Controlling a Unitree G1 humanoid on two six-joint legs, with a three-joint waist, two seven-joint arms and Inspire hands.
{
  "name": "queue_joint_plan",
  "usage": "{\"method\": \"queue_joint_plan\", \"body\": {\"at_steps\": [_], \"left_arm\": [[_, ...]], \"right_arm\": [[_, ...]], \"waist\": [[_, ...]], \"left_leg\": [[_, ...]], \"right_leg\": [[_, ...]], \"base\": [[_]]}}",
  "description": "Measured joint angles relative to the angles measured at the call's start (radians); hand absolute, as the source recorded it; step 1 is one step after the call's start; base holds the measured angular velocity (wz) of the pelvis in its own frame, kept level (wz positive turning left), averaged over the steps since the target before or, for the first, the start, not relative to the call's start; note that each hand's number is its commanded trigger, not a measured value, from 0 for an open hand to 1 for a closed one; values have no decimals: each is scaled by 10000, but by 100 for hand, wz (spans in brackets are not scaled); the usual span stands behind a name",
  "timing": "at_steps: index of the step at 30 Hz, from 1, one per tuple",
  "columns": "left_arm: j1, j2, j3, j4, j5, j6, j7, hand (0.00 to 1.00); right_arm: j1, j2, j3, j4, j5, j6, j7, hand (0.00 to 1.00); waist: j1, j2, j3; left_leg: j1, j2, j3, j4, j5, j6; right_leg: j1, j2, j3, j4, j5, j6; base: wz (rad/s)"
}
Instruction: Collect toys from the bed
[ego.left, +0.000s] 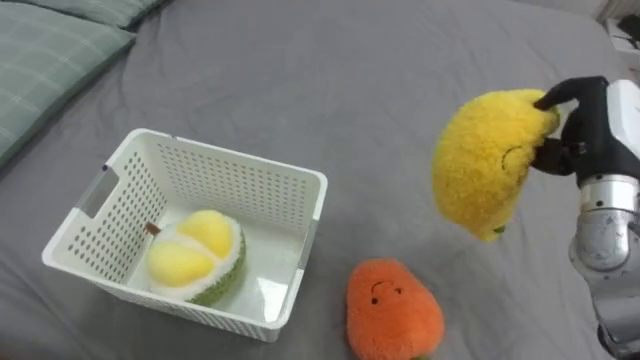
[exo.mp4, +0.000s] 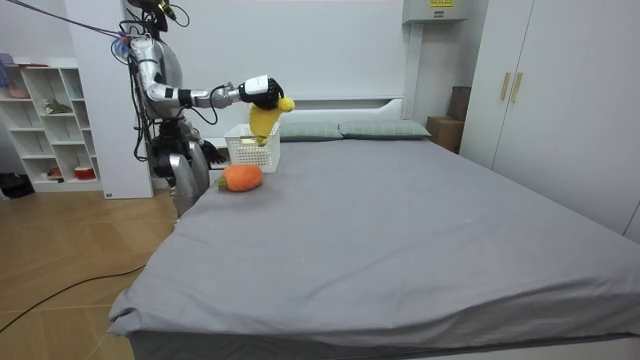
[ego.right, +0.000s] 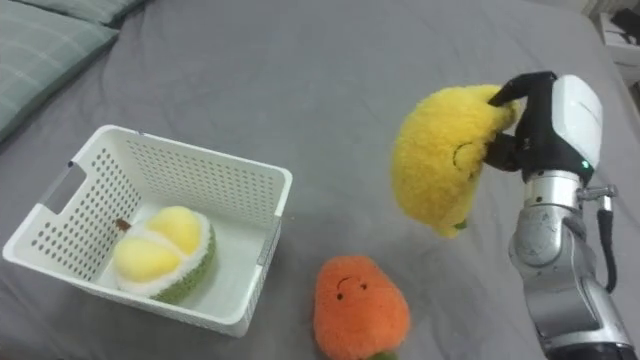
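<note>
My right hand (ego.left: 585, 125) (ego.right: 540, 125) is shut on a fuzzy yellow plush toy (ego.left: 488, 160) (ego.right: 440, 165) and holds it in the air above the grey bed, to the right of the basket. In the room view the right hand (exo.mp4: 262, 91) holds the yellow toy (exo.mp4: 262, 120) in front of the basket (exo.mp4: 250, 150). The white perforated basket (ego.left: 290, 215) (ego.right: 255, 200) sits on the bed with a yellow-and-green durian plush (ego.left: 197, 258) (ego.right: 162, 253) inside. An orange plush with a small face (ego.left: 392, 312) (ego.right: 358, 305) (exo.mp4: 241, 177) lies on the bed in front of the basket's right corner.
Grey-green pillows (ego.left: 55, 50) (exo.mp4: 375, 129) lie at the head of the bed. I stand at the bed's side near the room view's left, with a white shelf unit (exo.mp4: 50, 125) behind me. Wardrobes (exo.mp4: 560, 90) line the room view's right.
</note>
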Motion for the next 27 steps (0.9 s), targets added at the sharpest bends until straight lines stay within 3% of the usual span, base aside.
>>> {"method": "queue_joint_plan", "body": {"at_steps": [2,6,12,15,17,20,26,27], "left_arm": [[-101,1,-2,-10,-4,22,0,0],[-112,0,0,17,17,47,-3,0],[-348,-130,-29,49,272,56,-1,0],[-490,-157,-1,190,452,126,0,0],[-499,-191,4,144,633,275,71,0],[-481,-313,-35,-8,664,481,123,0],[-509,-477,-25,-4,668,783,121,0],[-518,-510,-24,-2,680,827,118,0]], "right_arm": [[-61,10,15,-646,167,72,249,100],[-209,90,320,-1618,197,129,678,100],[-1009,1177,1080,-1951,-1,358,1350,100],[-1142,1410,1569,-1954,65,471,1677,100],[-1144,2018,1737,-1953,134,550,1739,100],[-1165,2552,2245,-1946,197,669,1860,100],[-1203,3055,3116,-1895,516,859,1993,100],[-1205,3171,3338,-1803,482,890,2087,44]], "waist": [[54,-130,60],[104,-189,83],[367,-158,116],[635,-133,126],[867,-125,122],[1117,-39,140],[1442,142,174],[1591,170,175]], "left_leg": [[19,-5,-1,2,1,0],[224,-30,-68,-9,-10,19],[345,-28,-164,-33,-111,24],[332,-49,-361,-35,-138,26],[344,-49,-465,-39,-139,27],[340,-61,-595,-35,-138,28],[329,-104,-806,-31,-140,30],[349,-103,-803,-31,-141,28]], "right_leg": [[41,59,20,-19,-5,6],[272,58,23,-35,-40,45],[481,77,-59,-167,-42,55],[538,84,-149,-180,-42,57],[553,82,-232,-196,-46,63],[598,75,-308,-233,-48,67],[752,43,-560,-364,-61,95],[763,45,-565,-367,-70,109]], "base": [[3],[5],[4],[14],[18],[16],[10],[0]]}}
